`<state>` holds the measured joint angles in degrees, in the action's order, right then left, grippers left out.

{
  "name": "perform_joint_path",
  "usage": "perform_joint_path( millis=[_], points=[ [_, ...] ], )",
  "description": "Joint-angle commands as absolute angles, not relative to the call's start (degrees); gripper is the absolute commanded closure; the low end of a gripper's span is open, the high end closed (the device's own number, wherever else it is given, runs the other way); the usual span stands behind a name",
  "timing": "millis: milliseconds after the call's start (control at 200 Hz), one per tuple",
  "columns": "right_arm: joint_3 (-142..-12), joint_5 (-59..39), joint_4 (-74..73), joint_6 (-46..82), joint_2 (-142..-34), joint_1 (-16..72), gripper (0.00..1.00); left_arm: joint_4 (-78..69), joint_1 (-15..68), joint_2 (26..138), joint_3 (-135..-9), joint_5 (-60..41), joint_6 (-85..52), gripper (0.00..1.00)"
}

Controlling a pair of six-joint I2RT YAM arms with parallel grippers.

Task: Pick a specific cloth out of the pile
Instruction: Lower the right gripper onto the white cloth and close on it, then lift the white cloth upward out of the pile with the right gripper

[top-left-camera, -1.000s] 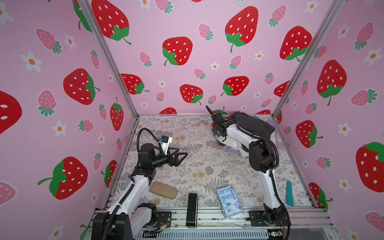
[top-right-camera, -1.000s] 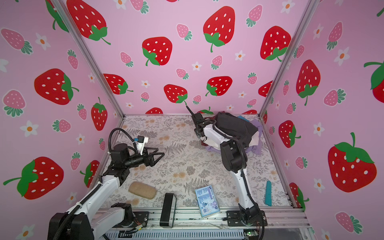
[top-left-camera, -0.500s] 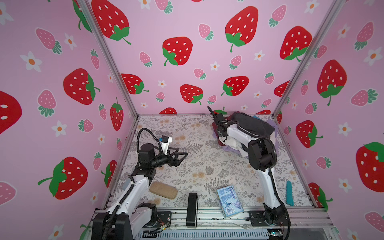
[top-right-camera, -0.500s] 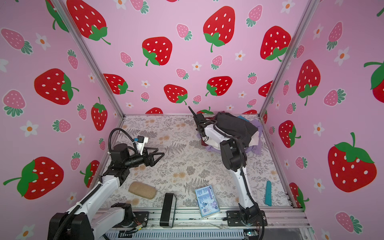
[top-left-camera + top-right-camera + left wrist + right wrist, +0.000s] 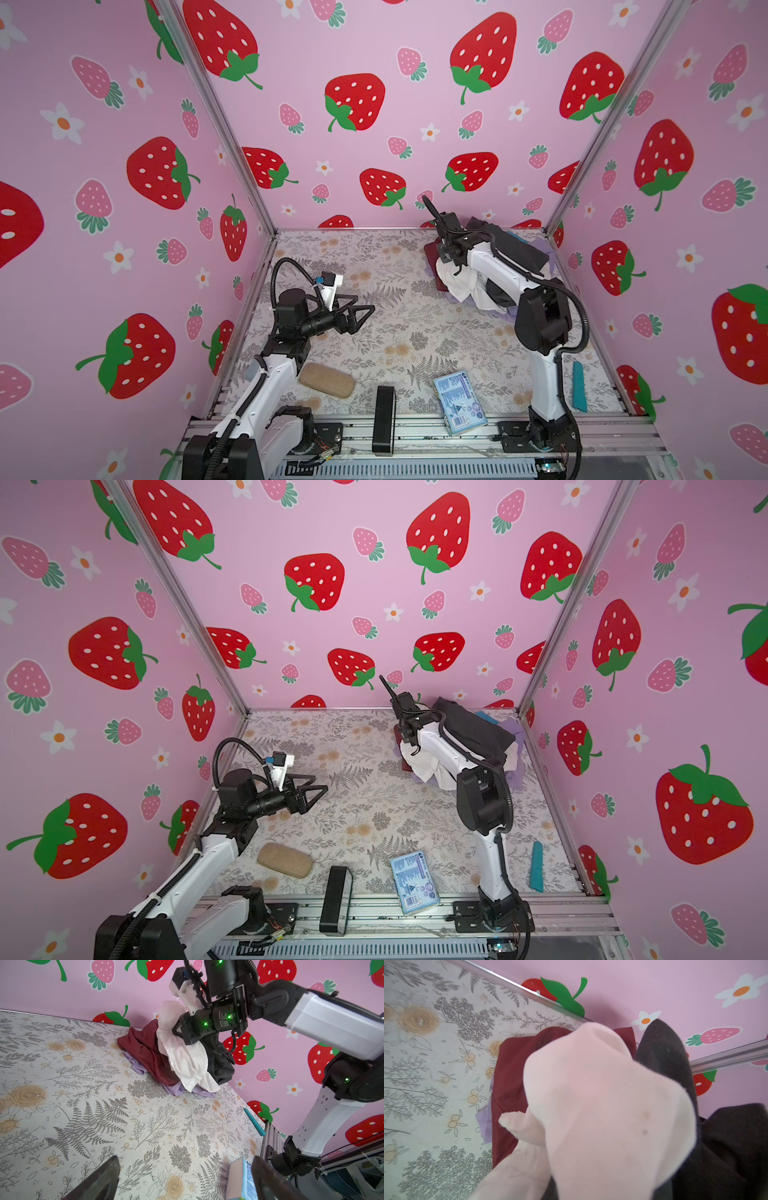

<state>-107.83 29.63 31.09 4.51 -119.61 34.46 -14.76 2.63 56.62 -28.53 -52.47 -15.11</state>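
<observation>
In both top views the pile [image 5: 505, 259] sits in the far right corner of the worktop [image 5: 386, 328], dark grey on top, maroon and lilac at the near edge. The cloth [image 5: 459, 282] spills white down the pile's front, and the right gripper [image 5: 449, 266] is buried in its upper end. The jaws themselves are hidden here. Over on the left, the left gripper [image 5: 313, 793] hovers above bare worktop, well apart from the pile, jaws spread wide and empty.

Now the left wrist view, and this is the telling one. The cloth [image 5: 185, 1057] drapes over the maroon garment [image 5: 145, 1051] with lilac [image 5: 178, 1089] peeking out below and dark grey [image 5: 220, 1061] behind. The right gripper [image 5: 178, 1031] presses into the cloth's top, and a tuft of white bunches up above it: jaws pinched tight on a fold of the cloth. The lower hem lies on the lilac and the worktop.

Right wrist view: the cloth [image 5: 602, 1105] fills the frame, puffed up close to the lens, maroon [image 5: 510, 1076] and dark grey [image 5: 726, 1147] either side.

My read: thin, light, floppy stuff. It will stretch and trail rather than lift in one piece, and a small pinch could slip. A bunched fold near the top, as here, looks the right hold; the risk is the hem dragging the lilac along.
</observation>
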Motion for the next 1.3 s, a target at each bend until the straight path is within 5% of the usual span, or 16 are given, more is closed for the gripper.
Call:
perform_joint_path(
  millis=[0, 1291],
  points=[
    [-107.63, 29.30, 29.12, 3.35, -115.41, 36.46, 1.00, -16.08, 2.39, 55.69, -28.13, -52.64, -15.76, 0.00],
    [-105.46, 18.72, 15.59, -0.70, -96.71, 37.51, 1.00, -16.22, 2.42, 54.92, -28.21, -53.03, -17.05, 0.00]
  ],
)
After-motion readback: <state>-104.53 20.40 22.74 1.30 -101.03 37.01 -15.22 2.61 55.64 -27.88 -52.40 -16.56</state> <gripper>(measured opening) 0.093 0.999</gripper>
